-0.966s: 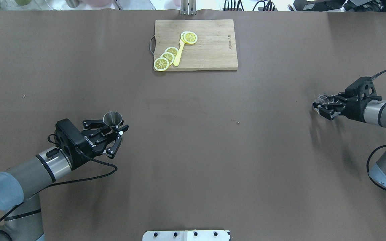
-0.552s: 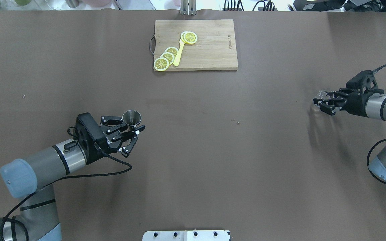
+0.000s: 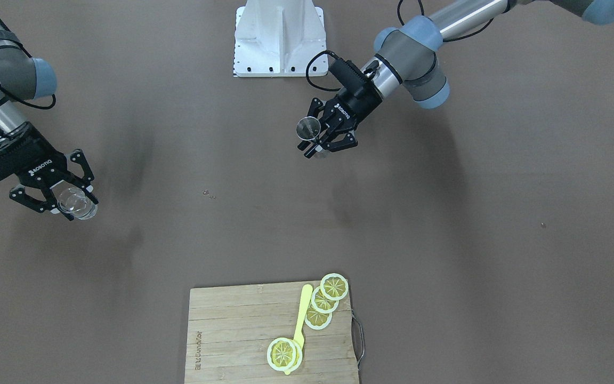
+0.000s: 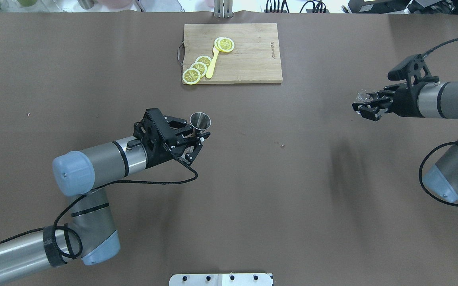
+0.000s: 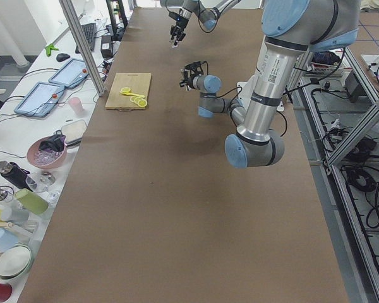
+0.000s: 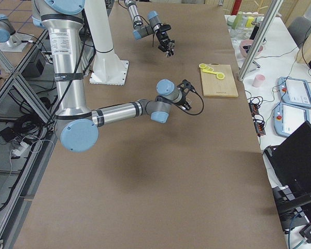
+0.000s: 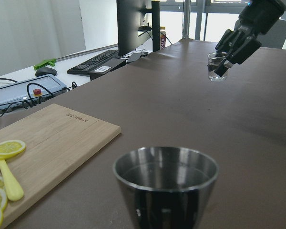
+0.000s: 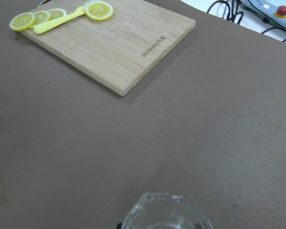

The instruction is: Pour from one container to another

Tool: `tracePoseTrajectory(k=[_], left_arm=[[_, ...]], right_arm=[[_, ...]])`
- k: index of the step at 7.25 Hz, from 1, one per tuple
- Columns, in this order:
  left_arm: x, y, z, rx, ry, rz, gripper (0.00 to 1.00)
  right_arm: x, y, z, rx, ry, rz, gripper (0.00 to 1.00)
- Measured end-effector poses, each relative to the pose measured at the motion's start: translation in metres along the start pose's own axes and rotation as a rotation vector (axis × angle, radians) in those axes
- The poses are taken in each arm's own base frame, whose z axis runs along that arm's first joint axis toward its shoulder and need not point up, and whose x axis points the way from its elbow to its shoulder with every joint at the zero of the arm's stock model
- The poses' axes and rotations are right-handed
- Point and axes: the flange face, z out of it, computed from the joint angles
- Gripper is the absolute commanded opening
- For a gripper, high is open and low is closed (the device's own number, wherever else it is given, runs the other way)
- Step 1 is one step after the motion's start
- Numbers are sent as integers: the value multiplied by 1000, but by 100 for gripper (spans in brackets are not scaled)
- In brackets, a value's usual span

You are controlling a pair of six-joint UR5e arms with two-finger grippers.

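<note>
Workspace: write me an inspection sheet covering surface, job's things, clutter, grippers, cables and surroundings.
Surface: brown table cover, a few small specks; no spill seen.
Job's things: metal cup and glass beaker, both held off the table, upright and far apart; contents cannot be told.
Clutter: cutting board at the far edge, carrying lemon slices and a yellow utensil.
Grippers: left gripper shut on the metal cup; right gripper shut on the glass beaker.
Cables: black cable looping from the left wrist, hanging free of the cup.
Surroundings: side bench with tablets, bowl and bottles.
</note>
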Motion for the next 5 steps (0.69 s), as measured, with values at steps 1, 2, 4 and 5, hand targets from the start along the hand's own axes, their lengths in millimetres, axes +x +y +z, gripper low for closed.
tracePoseTrajectory(k=[1, 2, 4, 5], left_arm=[[-1, -13, 20, -22, 31, 22, 0], [-1, -25, 43, -39, 61, 33, 0], [9, -47, 87, -74, 119, 83, 0], [14, -52, 98, -100, 163, 123, 0]], right_arm=[[-10, -17, 1, -19, -14, -53, 0], [-17, -27, 1, -29, -30, -87, 0], [-32, -41, -7, -53, -80, -123, 0], [-43, -50, -15, -71, -108, -124, 0]])
